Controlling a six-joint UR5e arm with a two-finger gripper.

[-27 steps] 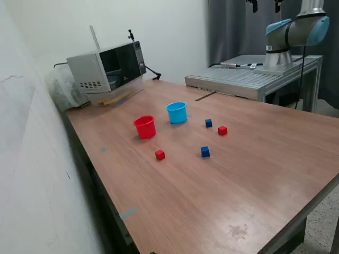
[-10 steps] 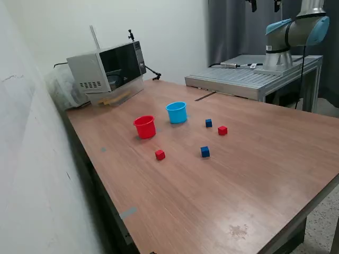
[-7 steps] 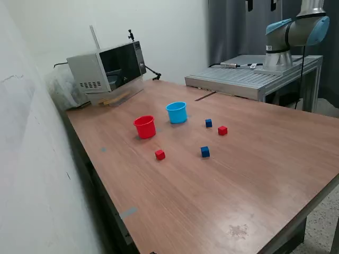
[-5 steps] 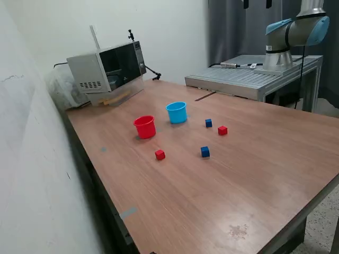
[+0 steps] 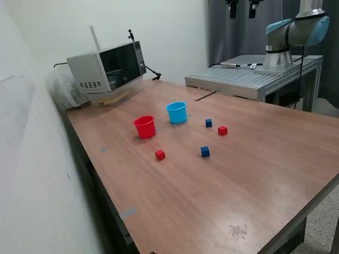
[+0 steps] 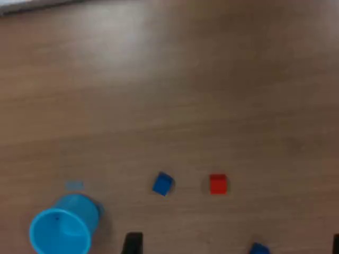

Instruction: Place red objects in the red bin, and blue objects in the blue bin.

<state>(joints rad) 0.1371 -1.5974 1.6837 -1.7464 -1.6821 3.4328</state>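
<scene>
In the exterior view a red cup [image 5: 144,126] and a light-blue cup [image 5: 176,112] stand upright on the wooden table [image 5: 254,174]. One dark-blue cube [image 5: 208,123] and one red cube [image 5: 222,130] lie to the right of the blue cup. A second blue cube [image 5: 205,152] and a second red cube [image 5: 160,154] lie nearer the camera. My gripper [image 5: 242,7] is open and empty, high above the table's far side. The wrist view shows the blue cup [image 6: 61,230], a blue cube [image 6: 162,183], a red cube [image 6: 217,184], another blue cube [image 6: 258,247] and both fingers [image 6: 132,243]. The red cup is out of that view.
A microwave [image 5: 108,69] stands at the table's far corner on the exterior view's left. A grey metal platform [image 5: 249,76] carrying the arm's base [image 5: 288,37] adjoins the far edge. A white wall [image 5: 32,174] runs along the exterior view's left side.
My gripper has moved toward the exterior view's left, still high above the table. The cups and cubes have not moved.
</scene>
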